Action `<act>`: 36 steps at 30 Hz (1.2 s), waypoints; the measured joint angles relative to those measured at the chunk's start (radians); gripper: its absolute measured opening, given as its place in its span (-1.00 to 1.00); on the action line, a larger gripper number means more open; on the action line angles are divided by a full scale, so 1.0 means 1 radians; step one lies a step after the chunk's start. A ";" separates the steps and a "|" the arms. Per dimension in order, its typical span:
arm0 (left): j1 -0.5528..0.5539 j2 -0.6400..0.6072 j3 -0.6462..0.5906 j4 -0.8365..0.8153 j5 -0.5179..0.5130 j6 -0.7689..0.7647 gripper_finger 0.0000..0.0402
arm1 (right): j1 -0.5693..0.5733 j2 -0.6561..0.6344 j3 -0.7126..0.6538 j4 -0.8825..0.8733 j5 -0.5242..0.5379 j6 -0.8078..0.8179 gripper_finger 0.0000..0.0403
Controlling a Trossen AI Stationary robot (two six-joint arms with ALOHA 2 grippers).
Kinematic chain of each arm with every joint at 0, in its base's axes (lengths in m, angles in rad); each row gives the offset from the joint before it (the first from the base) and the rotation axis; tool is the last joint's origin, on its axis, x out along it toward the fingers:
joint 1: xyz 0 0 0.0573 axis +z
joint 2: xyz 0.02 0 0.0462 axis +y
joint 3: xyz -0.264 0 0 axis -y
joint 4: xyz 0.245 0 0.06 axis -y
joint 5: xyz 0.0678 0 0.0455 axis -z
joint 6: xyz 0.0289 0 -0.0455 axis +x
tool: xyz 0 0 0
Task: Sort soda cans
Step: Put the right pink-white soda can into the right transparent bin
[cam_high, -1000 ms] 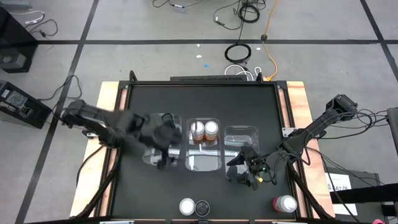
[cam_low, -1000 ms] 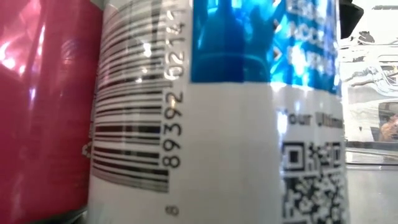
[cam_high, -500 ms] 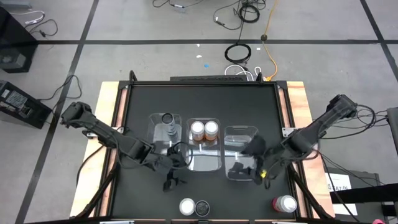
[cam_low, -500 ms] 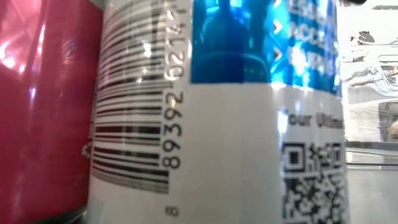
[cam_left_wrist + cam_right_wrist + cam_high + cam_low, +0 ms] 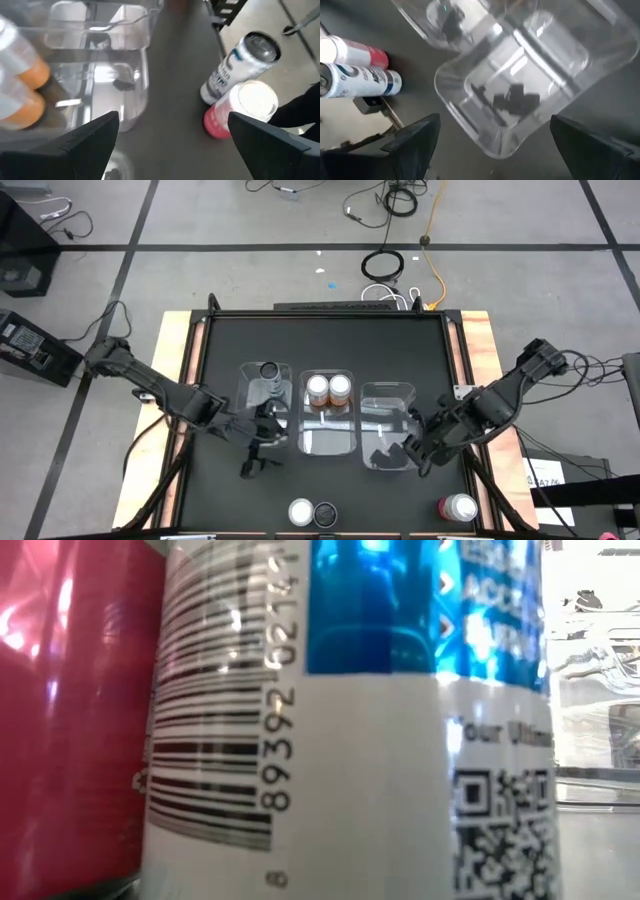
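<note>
Three clear bins stand in a row mid-table. The left bin holds one upright dark can. The middle bin holds two orange cans. The right bin holds no can. A pink can and a dark-topped white can stand together at the near edge. A red can stands at the near right corner. My left gripper is open and empty, just near of the left bin. My right gripper is open and empty above the right bin's near end.
The low view is filled by the pink can and the white can with a barcode close to the camera. The left wrist view shows both cans beyond the bins. Wooden table borders flank the black mat.
My left gripper has drawn back from above the left bin toward the table's near edge and now hangs just near of that bin. The dark can stands in the left bin. My right arm has shifted a little by the right bin.
</note>
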 joint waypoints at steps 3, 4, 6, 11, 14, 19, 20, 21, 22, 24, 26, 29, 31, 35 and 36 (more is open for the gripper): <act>0.001 -0.057 -0.025 -0.023 -0.015 0.004 0.91 | 0.010 0.030 0.000 -0.001 -0.062 0.056 0.84; 0.001 -0.082 -0.047 -0.013 -0.017 0.015 0.91 | 0.016 0.042 0.000 -0.002 -0.079 0.072 0.84; 0.001 -0.133 -0.103 0.022 -0.017 0.018 0.91 | 0.033 0.057 0.000 -0.011 -0.109 0.111 0.84; 0.001 -0.277 -0.255 0.139 -0.017 0.017 0.91 | 0.094 0.074 0.000 -0.021 -0.137 0.260 0.84; 0.001 -0.337 -0.331 0.201 -0.019 0.017 0.91 | 0.144 0.073 0.000 -0.033 -0.140 0.383 0.84; 0.001 -0.372 -0.403 0.259 -0.061 0.017 0.91 | 0.242 0.075 0.000 -0.093 -0.193 0.560 0.84; 0.001 -0.372 -0.410 0.259 -0.075 0.017 0.91 | 0.259 0.075 0.000 -0.098 -0.197 0.582 0.84; 0.001 -0.373 -0.416 0.259 -0.091 0.017 0.91 | 0.275 0.075 0.000 -0.102 -0.207 0.606 0.84; 0.001 -0.373 -0.420 0.260 -0.103 0.017 0.91 | 0.289 0.075 0.000 -0.106 -0.212 0.621 0.84; 0.001 -0.373 -0.425 0.260 -0.122 0.017 0.91 | 0.313 0.075 0.000 -0.104 -0.213 0.625 0.84; 0.001 -0.373 -0.425 0.261 -0.135 0.018 0.91 | 0.333 0.076 0.000 -0.099 -0.211 0.615 0.84; 0.001 -0.373 -0.425 0.262 -0.155 0.018 0.91 | 0.354 0.088 0.000 -0.096 -0.210 0.574 0.84; 0.001 -0.373 -0.425 0.262 -0.162 0.018 0.91 | 0.365 0.100 0.000 -0.094 -0.209 0.523 0.84; 0.001 -0.373 -0.425 0.262 -0.164 0.017 0.91 | 0.385 0.146 0.000 -0.085 -0.208 0.428 0.84; 0.001 -0.373 -0.425 0.262 -0.164 0.017 0.91 | 0.390 0.158 0.000 -0.082 -0.208 0.414 0.84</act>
